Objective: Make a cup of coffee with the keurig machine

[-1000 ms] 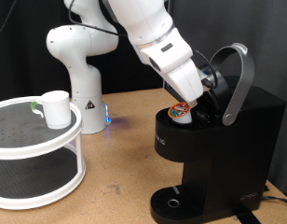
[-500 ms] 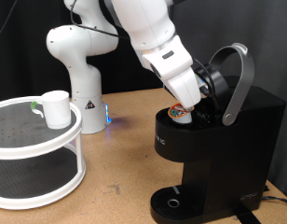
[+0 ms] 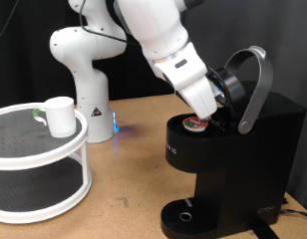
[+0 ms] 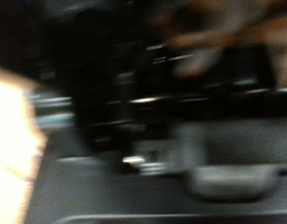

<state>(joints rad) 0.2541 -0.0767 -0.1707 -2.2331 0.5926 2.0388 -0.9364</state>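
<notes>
Wrist view smeared dark, nothing legible. Exterior view, near to far:

- Keurig machine (image 3: 233, 159) at lower right of frame, boxy matte black, lid handle raised, round drip tray bare at bottom.
- Coffee pod (image 3: 196, 123) sunk in open brew chamber, foil top showing.
- Gripper (image 3: 207, 112) directly above and right of pod, angled down; finger state not discernible.
- Cup (image 3: 60, 116) at left middle of frame, white with green handle, upright on white tiered stand (image 3: 39, 154), well apart from machine.

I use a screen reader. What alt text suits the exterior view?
A white robot arm's gripper reaches into the open keurig machine, at a coffee pod in its holder. The cup stands on a white two-tier stand at the view's left.
</notes>
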